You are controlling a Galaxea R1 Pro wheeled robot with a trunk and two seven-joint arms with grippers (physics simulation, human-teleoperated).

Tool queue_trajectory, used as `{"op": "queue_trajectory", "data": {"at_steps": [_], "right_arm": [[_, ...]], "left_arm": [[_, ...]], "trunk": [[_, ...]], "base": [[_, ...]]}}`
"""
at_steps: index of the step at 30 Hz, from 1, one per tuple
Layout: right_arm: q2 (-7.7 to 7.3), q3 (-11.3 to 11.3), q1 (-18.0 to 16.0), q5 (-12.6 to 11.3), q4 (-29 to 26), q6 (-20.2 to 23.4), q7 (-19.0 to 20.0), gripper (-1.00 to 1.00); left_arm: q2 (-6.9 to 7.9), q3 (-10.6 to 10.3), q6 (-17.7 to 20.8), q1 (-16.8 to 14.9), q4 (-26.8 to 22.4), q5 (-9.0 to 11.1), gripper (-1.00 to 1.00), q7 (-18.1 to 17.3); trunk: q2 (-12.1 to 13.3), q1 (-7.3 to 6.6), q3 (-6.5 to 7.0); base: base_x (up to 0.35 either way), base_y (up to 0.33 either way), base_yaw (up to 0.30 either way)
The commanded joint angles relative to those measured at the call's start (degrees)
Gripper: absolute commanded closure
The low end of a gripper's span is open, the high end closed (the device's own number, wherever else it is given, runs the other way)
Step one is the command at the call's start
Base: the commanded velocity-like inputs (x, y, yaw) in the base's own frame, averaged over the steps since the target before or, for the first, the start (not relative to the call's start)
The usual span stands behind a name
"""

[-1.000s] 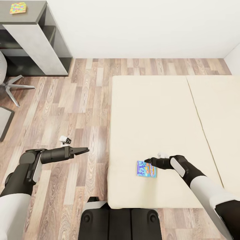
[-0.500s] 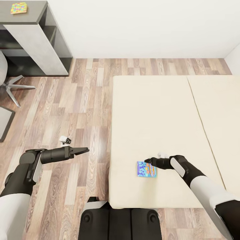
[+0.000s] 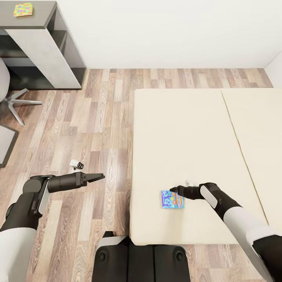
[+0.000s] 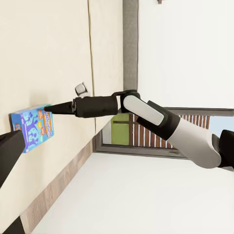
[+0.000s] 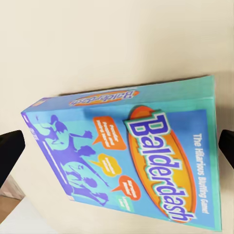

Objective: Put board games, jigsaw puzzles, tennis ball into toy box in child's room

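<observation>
Light blue board game [image 3: 172, 199] lies flat on the bed [image 3: 188, 149], near its front edge. Right gripper [image 3: 175, 190] hovers just above the box's far edge — jaws spread wide, one on each side of the box, holding nothing. Left gripper [image 3: 100, 177] hangs over the floor [image 3: 78, 117], well apart — jaws together, empty.

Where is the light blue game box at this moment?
In the head view, the light blue game box lies flat on the bed, near its front edge, with the right gripper just above its right end.
</observation>
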Motion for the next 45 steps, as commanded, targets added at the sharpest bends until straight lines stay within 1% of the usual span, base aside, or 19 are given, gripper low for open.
{"op": "queue_trajectory", "data": {"at_steps": [1,10,38,45], "right_arm": [[-0.06,0.27,-0.03,0.08,-0.01,0.13,0.20,-1.00],[-0.06,0.61,0.04,0.10,0.17,0.19,0.19,-1.00],[-0.06,0.68,0.14,0.19,0.19,0.19,0.18,-1.00],[-0.06,0.66,0.14,0.24,0.19,0.19,0.18,-1.00]], "left_arm": [[0.01,-0.01,0.61,-0.02,-0.01,-0.06,-1.00,-0.25],[0.01,-0.01,0.61,-0.01,-0.01,-0.06,-1.00,-0.25],[0.00,-0.01,0.61,-0.01,-0.01,-0.06,-1.00,-0.25],[-0.02,-0.01,0.61,-0.01,-0.01,-0.04,-1.00,-0.25]], "trunk": [[-0.09,0.03,-0.06],[-0.09,0.03,-0.06],[-0.09,0.03,-0.06],[-0.09,0.03,-0.06]], "base": [[0.000,0.008,0.000],[0.000,0.002,0.000],[0.000,0.000,0.000],[0.000,0.077,0.000]]}}
